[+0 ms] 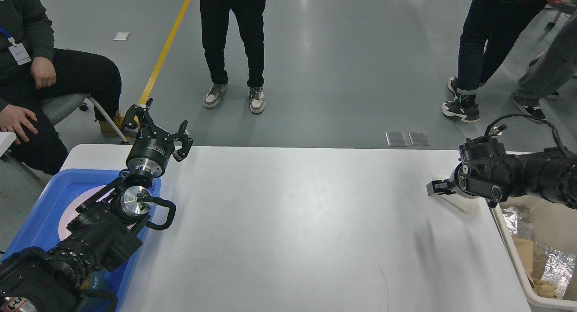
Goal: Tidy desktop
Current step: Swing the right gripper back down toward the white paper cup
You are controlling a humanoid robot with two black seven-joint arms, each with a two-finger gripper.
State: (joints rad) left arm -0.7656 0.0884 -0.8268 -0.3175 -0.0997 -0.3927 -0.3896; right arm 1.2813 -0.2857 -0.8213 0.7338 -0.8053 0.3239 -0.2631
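The white desktop [293, 222] fills the middle of the head view. A white paper cup [463, 204] lies on its side near the right edge, mostly covered by my right gripper [436, 188]. That gripper is low over the cup's narrow end, and its fingers are too dark and foreshortened to tell apart. My left gripper [155, 125] is raised above the far left corner of the desktop, open and with nothing in it.
A blue tray [40, 204] holding a pale plate sits under my left arm. A beige bin [511, 244] with foil and paper scraps stands off the right edge. A seated person [40, 77] is at far left; others stand beyond the table.
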